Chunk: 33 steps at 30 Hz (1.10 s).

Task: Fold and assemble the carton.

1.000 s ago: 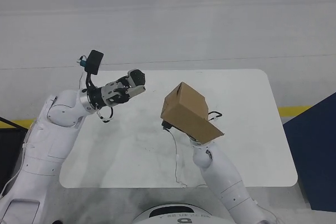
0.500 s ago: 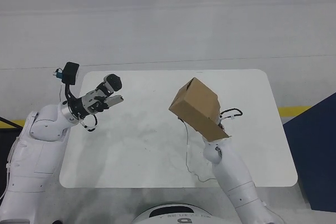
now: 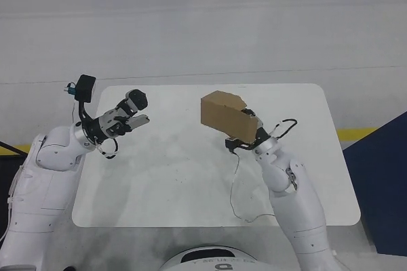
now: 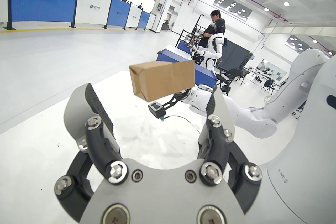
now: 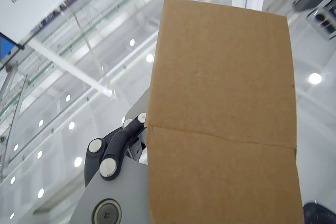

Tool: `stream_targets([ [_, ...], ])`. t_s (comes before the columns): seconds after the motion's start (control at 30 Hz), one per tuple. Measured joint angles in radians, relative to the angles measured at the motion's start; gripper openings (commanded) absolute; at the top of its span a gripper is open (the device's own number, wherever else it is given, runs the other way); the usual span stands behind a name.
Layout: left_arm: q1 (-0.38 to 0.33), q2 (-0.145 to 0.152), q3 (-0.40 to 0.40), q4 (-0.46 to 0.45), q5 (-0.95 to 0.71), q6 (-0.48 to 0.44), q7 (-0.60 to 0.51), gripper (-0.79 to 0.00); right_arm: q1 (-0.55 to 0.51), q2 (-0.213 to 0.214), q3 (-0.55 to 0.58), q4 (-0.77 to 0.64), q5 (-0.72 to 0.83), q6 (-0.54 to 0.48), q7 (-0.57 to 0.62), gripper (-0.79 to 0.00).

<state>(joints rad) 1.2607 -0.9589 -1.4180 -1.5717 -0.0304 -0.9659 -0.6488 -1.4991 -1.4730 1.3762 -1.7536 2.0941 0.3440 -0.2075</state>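
**Top view.** The carton (image 3: 225, 114) is held in the air over the far middle of the table (image 3: 156, 196), well apart from the surface. The right gripper (image 3: 247, 137) is clamped on the end of the carton nearest the right arm. The left gripper (image 3: 140, 111) hangs over the table's far left corner, its jaws spread and holding nothing. It is well apart from the carton.

**Left wrist view.** The two ribbed fingers (image 4: 98, 109) stand wide apart with bare table between them. Beyond them the carton (image 4: 162, 80) hangs above the table as a squared-up tube. The free end looks folded shut. At the held end a panel extends straight past a crease.

**Right wrist view.** A flat face of the carton (image 5: 223, 78) lies against the gripper. One crease crosses this face, and the panel beyond the crease is in line with the body and not yet folded over.

**Progress (judgement).** The body is erected and one end appears closed. The flaps at the gripped end remain to be folded and tucked. That will probably need the left gripper.

**Contents.** The interior is hidden, so it cannot be determined whether anything is inside.
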Motion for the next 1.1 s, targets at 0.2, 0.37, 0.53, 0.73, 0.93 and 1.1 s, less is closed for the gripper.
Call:
stream_targets([
  [0.2, 0.0, 0.0, 0.0, 0.0, 0.0, 0.0, 0.0, 0.0, -0.016, 0.016, 0.021, -0.155, -0.036, -0.11, -0.443, -0.785],
  [0.37, 0.0, 0.0, 0.0, 0.0, 0.0, 0.0, 0.0, 0.0, 0.004, 0.024, 0.004, -0.167, -0.117, -0.179, -0.666, -0.782],
  [0.53, 0.0, 0.0, 0.0, 0.0, 0.0, 0.0, 0.0, 0.0, 0.031, 0.025, -0.017, -0.128, -0.198, -0.237, -0.693, -0.139],
  [0.73, 0.0, 0.0, 0.0, 0.0, 0.0, 0.0, 0.0, 0.0, 0.048, 0.024, -0.012, -0.116, -0.149, -0.26, -0.674, 0.0],
  [0.93, 0.0, 0.0, 0.0, 0.0, 0.0, 0.0, 0.0, 0.0, 0.029, 0.025, 0.03, -0.135, -0.011, -0.204, -0.52, 0.0],
  [1.1, 0.0, 0.0, 0.0, 0.0, 0.0, 0.0, 0.0, 0.0, -0.017, 0.03, 0.066, -0.123, 0.007, -0.082, -0.246, 0.0],
])
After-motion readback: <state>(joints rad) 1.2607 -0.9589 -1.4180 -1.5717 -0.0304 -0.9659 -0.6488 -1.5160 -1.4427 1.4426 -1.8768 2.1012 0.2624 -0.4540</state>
